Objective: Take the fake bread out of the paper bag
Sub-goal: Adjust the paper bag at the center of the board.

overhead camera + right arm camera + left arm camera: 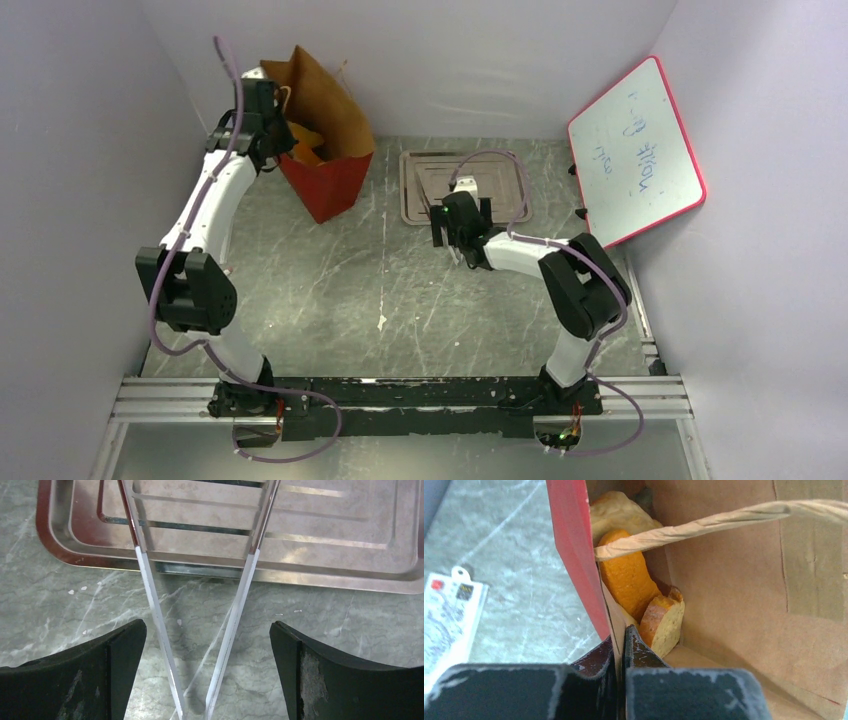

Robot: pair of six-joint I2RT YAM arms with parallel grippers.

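Pinching the bag (325, 185) wall at its rim, my left gripper (620, 645) had its fingers pressed together on the paper. The bag stood at the table's (330, 300) far left corner, with the bread (629, 580) inside and none out yet. My right gripper (207, 627) hung spread over tongs (150, 595) beside the tray (55, 550).

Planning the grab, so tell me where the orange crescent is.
Left wrist view: the orange crescent lies inside the paper bag against the wall at that view's left, under the cord handle, just beyond the toast slice.
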